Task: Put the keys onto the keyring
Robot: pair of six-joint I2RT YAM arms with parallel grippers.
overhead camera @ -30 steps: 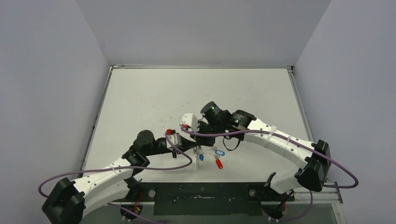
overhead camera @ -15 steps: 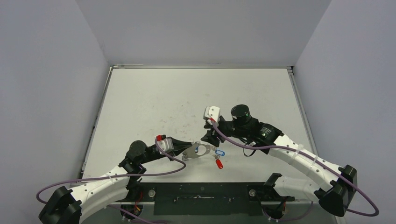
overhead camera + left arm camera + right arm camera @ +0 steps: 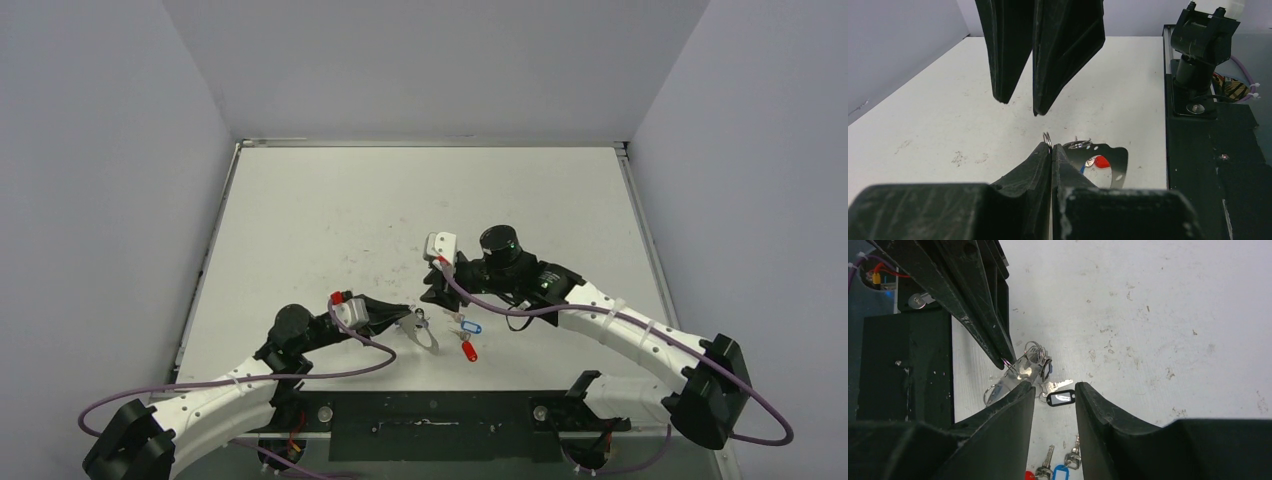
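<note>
Tabletop [image 3: 330, 210]: white and matte, carrying scattered small dark scuffs and specks. Plain pale grey-lavender walls are enclosing it on three sides: back wall [image 3: 430, 60], wall at the view's left [image 3: 100, 200], wall at the view's right [image 3: 760, 180]. Thin metal trim [image 3: 430, 143] is running along the far edge. A black plate [image 3: 430, 412] is spanning the near edge. Light is falling evenly, casting only soft shadows.

White table [image 3: 330, 200] — scuffed, grey walls [image 3: 100, 150]
</note>
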